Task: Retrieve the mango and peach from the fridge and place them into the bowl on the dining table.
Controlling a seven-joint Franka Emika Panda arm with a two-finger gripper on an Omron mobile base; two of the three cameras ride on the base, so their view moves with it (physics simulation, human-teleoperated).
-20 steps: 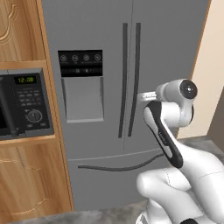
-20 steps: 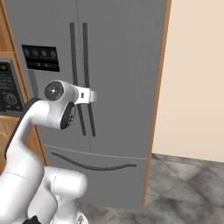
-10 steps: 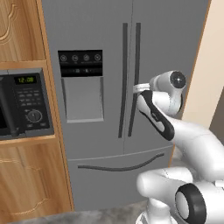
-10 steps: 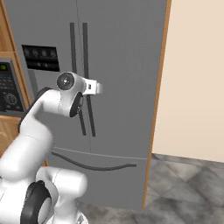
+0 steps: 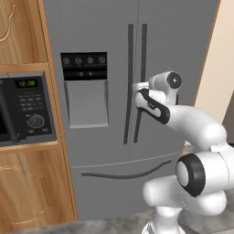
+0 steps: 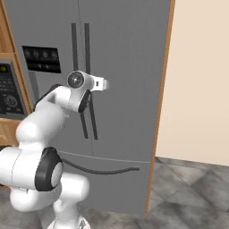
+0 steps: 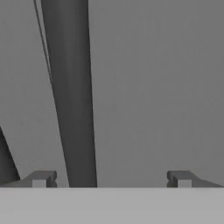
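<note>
- 1 fridge (image 5: 105, 36): tall, grey, French-door type. We record both upper doors shut and the lower drawer front shut, so nothing of its inside can be seen.
- 2 door handles (image 5: 136, 82): dark vertical bars, side by side at the seam between the upper doors. In the hand view 1 handle bar (image 7: 70, 96) runs from top to bottom, left of centre, with plain grey door panel to its right.
- 1 dispenser panel (image 5: 84, 66): black, with a row of round buttons, on the left door; a grey recess sits just below it.
- 1 drawer handle (image 5: 125, 174): dark, curved, across the lower drawer front.
- 1 gripper (image 7: 111, 178): we see its jaws spread wide, holding nothing. The 2 dark fingertips (image 7: 41, 178) stand well apart at the bottom of the hand view; the handle bar rises between them, nearer the left tip, and we cannot tell whether either tip touches it.
- 1 arm (image 5: 183, 123): white with dark joints, raised in front of the fridge, its hand level with the middle of the door handles and pointing at the doors.
- 1 microwave (image 5: 25, 109): dark, with a lit green clock and a round dial, set into wooden cabinets (image 5: 27, 192) left of the fridge.
- 1 wall (image 6: 201, 80): plain beige, right of the fridge, past a wooden side trim.
- 1 floor (image 6: 192, 192): grey marbled tiles.
</note>
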